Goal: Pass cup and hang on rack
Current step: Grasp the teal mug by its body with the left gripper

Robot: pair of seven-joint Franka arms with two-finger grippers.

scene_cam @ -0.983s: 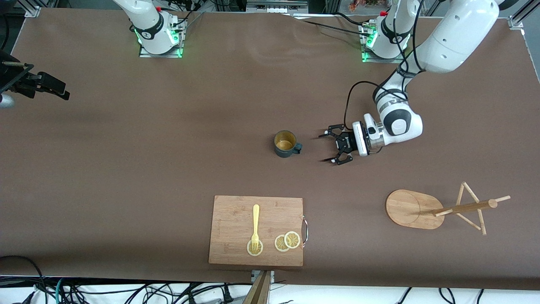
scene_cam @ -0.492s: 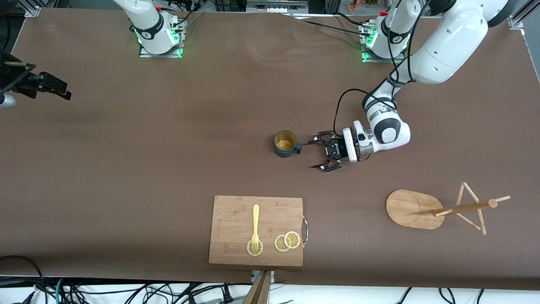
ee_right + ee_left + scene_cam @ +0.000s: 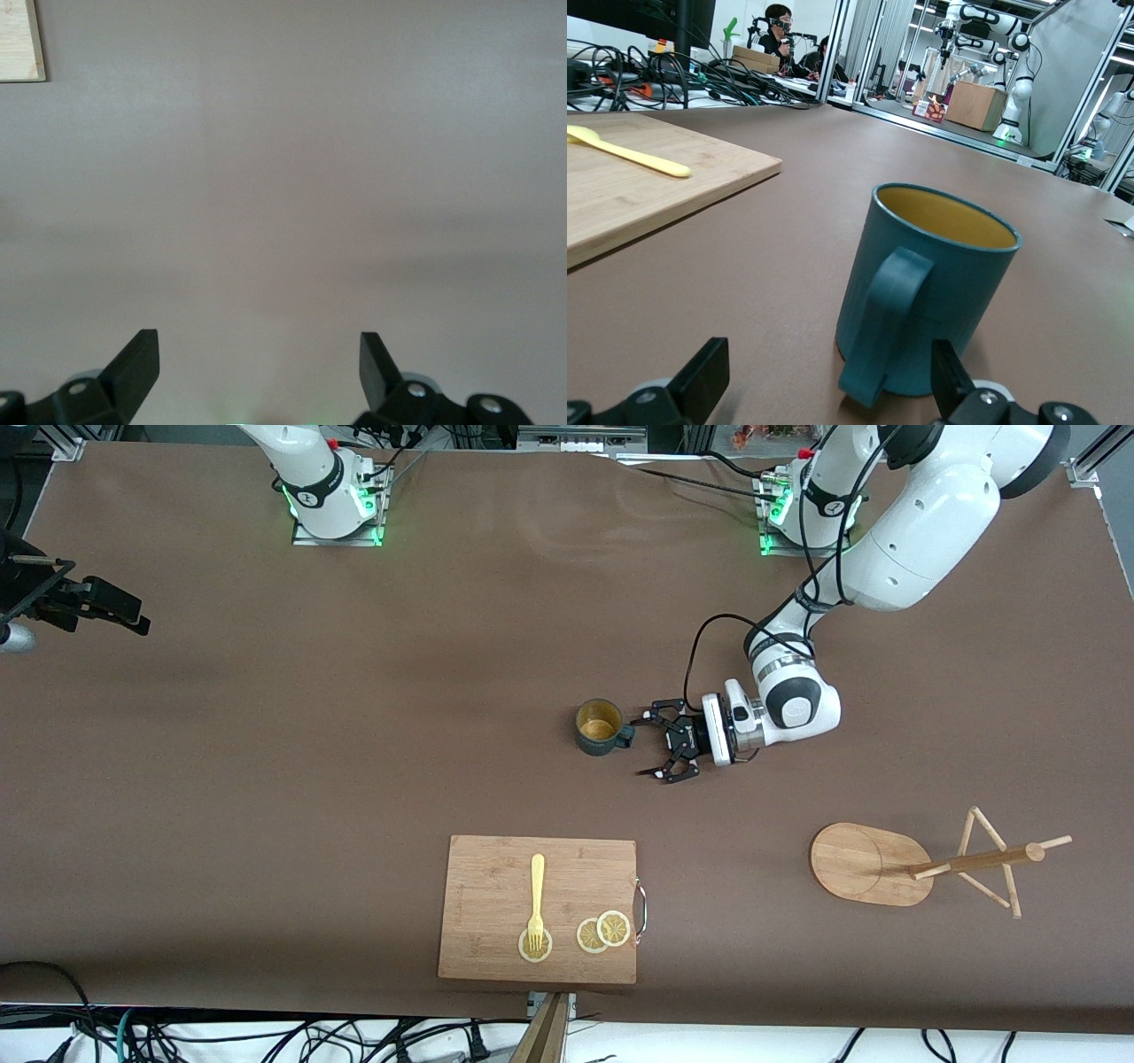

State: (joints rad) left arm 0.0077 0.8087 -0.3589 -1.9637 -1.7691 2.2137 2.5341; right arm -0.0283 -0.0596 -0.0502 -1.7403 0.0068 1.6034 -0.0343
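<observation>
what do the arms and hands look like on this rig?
Both arms are glossy white with black joint bands; green lights glow at the bases. Left hand: black two-finger type on a white-and-silver wrist, a black cable looping over it. Right hand: black, at the frame edge.

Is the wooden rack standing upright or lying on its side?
Standing upright: the rack has its oval base flat on the table and its pole pointing up.
</observation>
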